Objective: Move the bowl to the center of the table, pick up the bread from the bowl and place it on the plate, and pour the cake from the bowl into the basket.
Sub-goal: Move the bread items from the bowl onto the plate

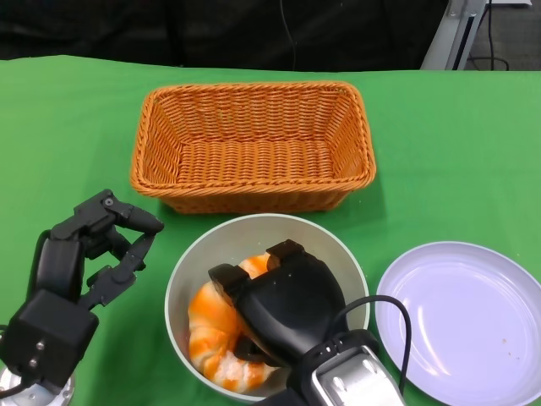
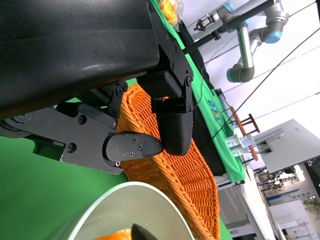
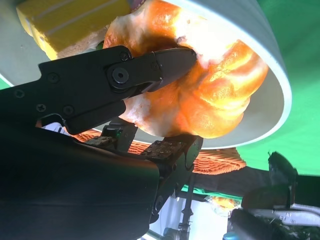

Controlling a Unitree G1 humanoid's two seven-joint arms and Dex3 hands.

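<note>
The white bowl (image 1: 180, 269) stands in front of the basket, near the table's front edge. An orange glazed bread (image 1: 210, 331) lies in it. My right hand (image 1: 287, 306) reaches down into the bowl and covers much of the inside. Seen from the right wrist, my right hand (image 3: 112, 95) grips the bread (image 3: 217, 95), one finger pressed on each side of it. A yellow cake (image 3: 65, 22) sits beside the bread in the bowl (image 3: 278, 100). My left hand (image 1: 100, 245) hovers left of the bowl, fingers closed and holding nothing. The lavender plate (image 1: 461, 321) lies right of the bowl.
The orange wicker basket (image 1: 254, 144) stands behind the bowl and holds nothing. It also shows past my left hand (image 2: 135, 115) as the basket (image 2: 175, 170) beside the bowl's rim (image 2: 125, 192). Green cloth covers the table.
</note>
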